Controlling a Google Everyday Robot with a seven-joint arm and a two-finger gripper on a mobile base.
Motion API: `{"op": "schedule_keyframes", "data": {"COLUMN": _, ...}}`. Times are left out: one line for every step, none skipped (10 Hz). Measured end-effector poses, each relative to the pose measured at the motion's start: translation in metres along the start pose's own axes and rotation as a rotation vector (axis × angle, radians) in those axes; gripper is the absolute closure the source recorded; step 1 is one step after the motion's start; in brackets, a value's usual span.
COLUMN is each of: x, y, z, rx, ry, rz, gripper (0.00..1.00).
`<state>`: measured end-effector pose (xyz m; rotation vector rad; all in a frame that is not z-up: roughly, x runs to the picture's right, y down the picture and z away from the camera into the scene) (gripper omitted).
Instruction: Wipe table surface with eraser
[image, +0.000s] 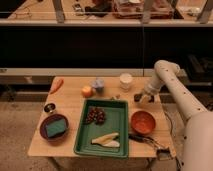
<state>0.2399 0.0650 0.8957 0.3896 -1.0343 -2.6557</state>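
Note:
The light tan tabletop (70, 102) carries all the items. My white arm reaches in from the right, and its gripper (141, 97) is low over the table's right back part, just behind the red bowl. A small dark block, the eraser (136, 98), shows at the gripper's tip, on or just above the wood. The gripper is shut and does not hold it.
A green tray (118, 131) with grapes (95, 116) and pale food sits mid-table. A red bowl (143, 122) and a black-handled tool (144, 139) lie right of it. At the back are a white cup (126, 81), a grey cup (98, 84), an orange (87, 91) and a carrot (56, 85). A dark bowl with a green pad (54, 128) is at the left.

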Motion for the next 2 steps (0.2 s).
{"op": "schedule_keyframes", "data": {"x": -0.0002, "y": 0.0005, "z": 0.0000, "rx": -0.001, "ry": -0.002, "rz": 0.008, "gripper": 1.00}}
{"op": "schedule_keyframes", "data": {"x": -0.0010, "y": 0.0018, "z": 0.0007, "rx": -0.002, "ry": -0.004, "rz": 0.033, "gripper": 1.00}}
